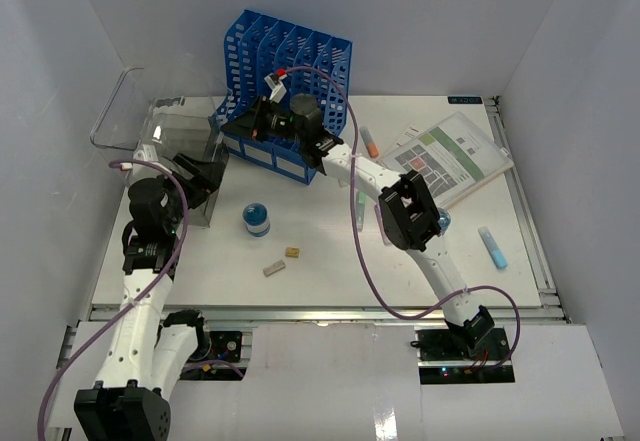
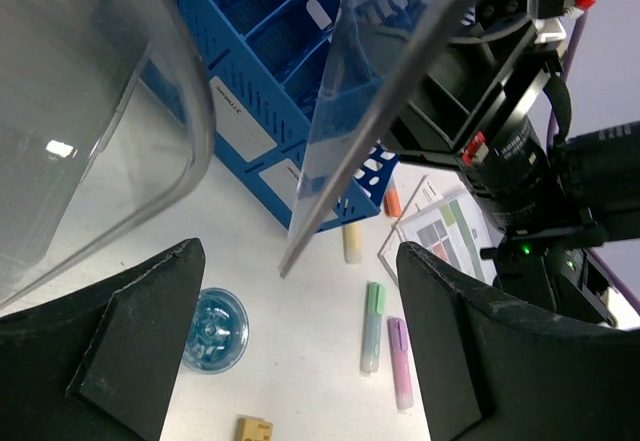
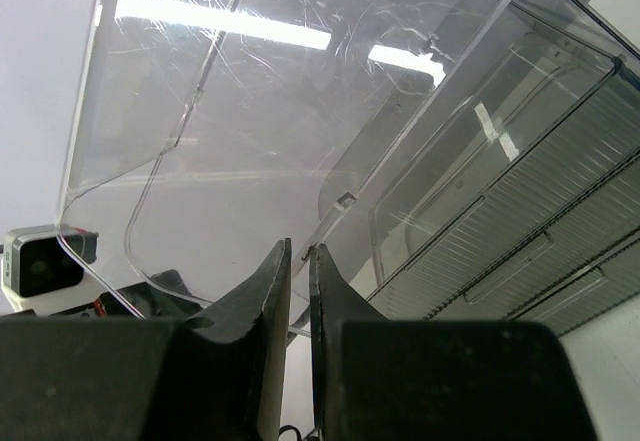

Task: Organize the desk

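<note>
Left pincer: fingers wide apart with nothing between them; it hangs over the bench, pointing nearly level.
Right pincer: fingers closed to a thin slit, clamped on the lower edge of a clear panel.
Bench: white, lies under both pincers and carries all the loose items; a bare patch shows in the left pincer's gap.
Clear panel: thin sheet with rounded corners, tilted; it rises beyond the right pincer's tips, and its edge slants down into the space ahead of the left pincer.
Clear box: ribbed drawer fronts, just beyond the panel from the right pincer; beside the left pincer's tips in the top view.
Blue file rack: slotted and upright, right under the right pincer; ahead of the left pincer, past the panel's edge.
Blue round lid: on the bench, just inside the left pincer's left finger.
Tan block: small, below the left pincer's gap, near the lid.
Grey block: just beside the tan block, on its near side.
Markers: green and pink lie side by side close to the left pincer's right finger; yellow and orange lie further ahead.
Printed sheets: flat, well off to the right pincer's wrist side.
Pale blue marker: alone, near the bench's right edge.
</note>
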Controlling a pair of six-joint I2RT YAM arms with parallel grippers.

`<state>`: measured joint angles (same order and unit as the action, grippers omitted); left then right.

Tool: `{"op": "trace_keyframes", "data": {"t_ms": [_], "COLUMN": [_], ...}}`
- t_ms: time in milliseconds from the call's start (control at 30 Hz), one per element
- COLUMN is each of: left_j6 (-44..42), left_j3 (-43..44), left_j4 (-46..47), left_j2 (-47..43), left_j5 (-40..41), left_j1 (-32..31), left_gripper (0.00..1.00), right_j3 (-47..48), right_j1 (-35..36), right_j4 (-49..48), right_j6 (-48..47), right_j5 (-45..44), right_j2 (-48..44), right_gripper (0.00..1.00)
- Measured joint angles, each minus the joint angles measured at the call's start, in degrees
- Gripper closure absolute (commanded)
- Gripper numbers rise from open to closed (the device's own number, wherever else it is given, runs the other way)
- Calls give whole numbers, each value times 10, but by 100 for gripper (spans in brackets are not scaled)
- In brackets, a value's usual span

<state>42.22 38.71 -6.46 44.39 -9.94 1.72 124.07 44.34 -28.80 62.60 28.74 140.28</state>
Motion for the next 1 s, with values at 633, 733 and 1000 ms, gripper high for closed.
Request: {"op": "trace_keyframes", "data": {"t_ms": [633,733,1000], "left_j6": [34,37,40], "left_j3": [40,46,75], "left_j4": [27,23,2], "left_j2": [47,46,39], "left_j5": [-26,-27,-30], "left_j1": [1,1,1], "left_gripper": [58,61,66], "right_j3": [-53,-63,-127], "right_j1": [5,7,-11], "right_j4": [-12,-17,10], "right_j6": [-36,-62,-197], "right_j5": [13,31,92], "right_j2": [-34,-44,-110], "right_gripper": [41,24,10]}}
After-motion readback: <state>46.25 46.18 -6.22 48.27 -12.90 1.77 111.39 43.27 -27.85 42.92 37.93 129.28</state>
